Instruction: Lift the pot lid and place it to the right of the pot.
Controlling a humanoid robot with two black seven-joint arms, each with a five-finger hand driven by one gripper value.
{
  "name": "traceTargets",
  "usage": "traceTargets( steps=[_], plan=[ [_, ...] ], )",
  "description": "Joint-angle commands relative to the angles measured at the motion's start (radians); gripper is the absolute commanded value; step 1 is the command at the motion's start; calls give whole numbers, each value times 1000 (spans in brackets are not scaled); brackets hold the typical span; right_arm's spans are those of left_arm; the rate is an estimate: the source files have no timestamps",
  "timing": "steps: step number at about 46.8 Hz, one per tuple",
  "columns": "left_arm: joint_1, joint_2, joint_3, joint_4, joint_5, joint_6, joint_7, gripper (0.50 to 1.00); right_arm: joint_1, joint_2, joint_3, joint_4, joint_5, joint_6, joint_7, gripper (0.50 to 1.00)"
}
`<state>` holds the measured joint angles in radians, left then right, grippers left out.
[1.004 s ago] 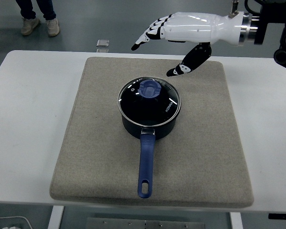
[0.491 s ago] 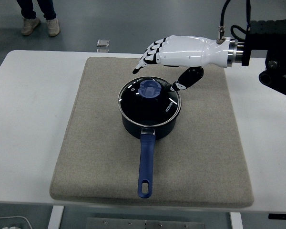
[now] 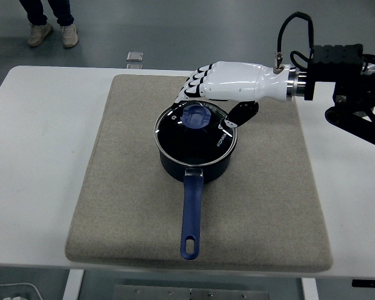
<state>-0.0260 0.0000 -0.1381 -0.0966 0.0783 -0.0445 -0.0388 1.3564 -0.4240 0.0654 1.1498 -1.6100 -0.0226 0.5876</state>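
A dark blue pot with a long blue handle stands mid-mat, handle toward me. Its glass lid with a blue knob sits on the pot. My right hand, white with black finger joints, hovers just behind and above the knob. Its fingers are spread over the lid's far rim and the thumb reaches down at the lid's right edge. It holds nothing. The left arm is out of view.
A grey-beige mat covers the middle of the white table, with bare mat right of the pot. A person's feet stand on the floor beyond the table's far left. A small metal piece lies on the floor.
My right hand has come almost straight down, from higher up to just over the lid. The pot and lid have not moved.
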Motion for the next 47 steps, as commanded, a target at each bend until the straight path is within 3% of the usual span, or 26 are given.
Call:
traceTargets(
  steps=[1, 47],
  plan=[
    [0, 0, 0, 0, 0, 0, 0, 1000, -8, 4, 1, -5, -4, -2, 0, 852],
    [0, 0, 0, 0, 0, 0, 0, 1000, -37, 57, -4, -65, -21, -31, 0, 852]
  ],
)
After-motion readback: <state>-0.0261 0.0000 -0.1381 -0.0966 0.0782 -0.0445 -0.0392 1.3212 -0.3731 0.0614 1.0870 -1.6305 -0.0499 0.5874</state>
